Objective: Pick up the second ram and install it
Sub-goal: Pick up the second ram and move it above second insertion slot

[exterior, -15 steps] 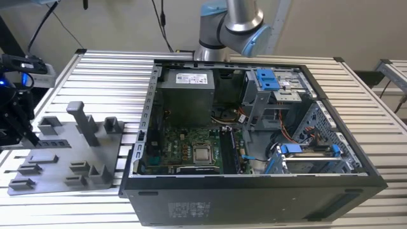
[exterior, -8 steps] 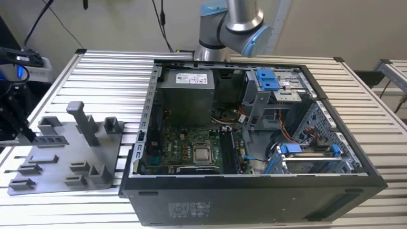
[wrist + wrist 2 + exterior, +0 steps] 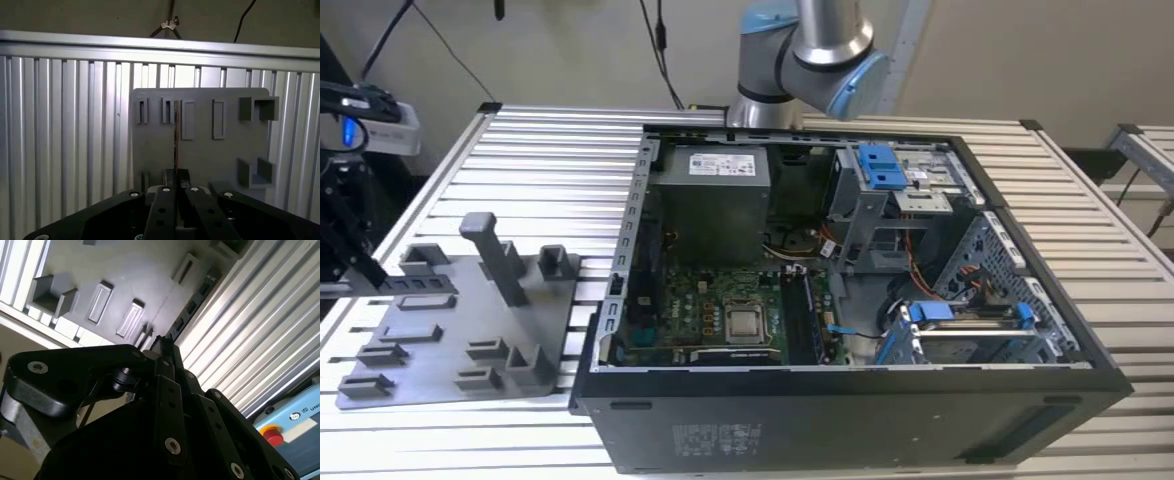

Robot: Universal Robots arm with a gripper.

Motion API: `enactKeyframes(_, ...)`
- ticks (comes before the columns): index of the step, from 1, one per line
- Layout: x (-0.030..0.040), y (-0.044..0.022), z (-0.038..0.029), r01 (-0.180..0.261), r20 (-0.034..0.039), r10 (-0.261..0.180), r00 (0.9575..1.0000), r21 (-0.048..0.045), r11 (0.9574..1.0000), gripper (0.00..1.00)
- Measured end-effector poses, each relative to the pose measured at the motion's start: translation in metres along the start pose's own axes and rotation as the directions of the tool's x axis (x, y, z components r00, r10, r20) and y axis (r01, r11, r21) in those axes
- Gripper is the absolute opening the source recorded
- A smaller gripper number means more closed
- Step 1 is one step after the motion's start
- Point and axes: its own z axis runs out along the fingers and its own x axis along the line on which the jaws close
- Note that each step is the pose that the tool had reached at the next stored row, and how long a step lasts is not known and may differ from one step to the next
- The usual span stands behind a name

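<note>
My gripper (image 3: 176,172) hangs over the grey plastic tray (image 3: 205,150), its black fingers (image 3: 162,200) closed together. Between them, in the first wrist view, stands a thin dark strip seen edge-on, the second ram (image 3: 176,132), reaching toward the tray's narrow slots (image 3: 166,110). In the second wrist view the gripper (image 3: 163,343) tapers to a tip above the same tray (image 3: 145,270). In the exterior view the gripper (image 3: 364,268) is a dark shape at the far left edge, over the left end of the tray (image 3: 454,335).
An open computer case (image 3: 854,410) lies on the ribbed aluminium table (image 3: 547,150), right of the tray, with its motherboard (image 3: 720,300) and power supply (image 3: 710,200) exposed. Upright posts (image 3: 487,255) rise from the tray. The arm's base (image 3: 801,50) stands behind the case.
</note>
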Motion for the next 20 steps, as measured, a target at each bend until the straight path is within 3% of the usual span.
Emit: enactKeyframes(20, -0.0012, 0.0004, -0.0300, 0.000, -0.0035, 0.000, 1.0000, 0.0007, 1.0000, 0.14)
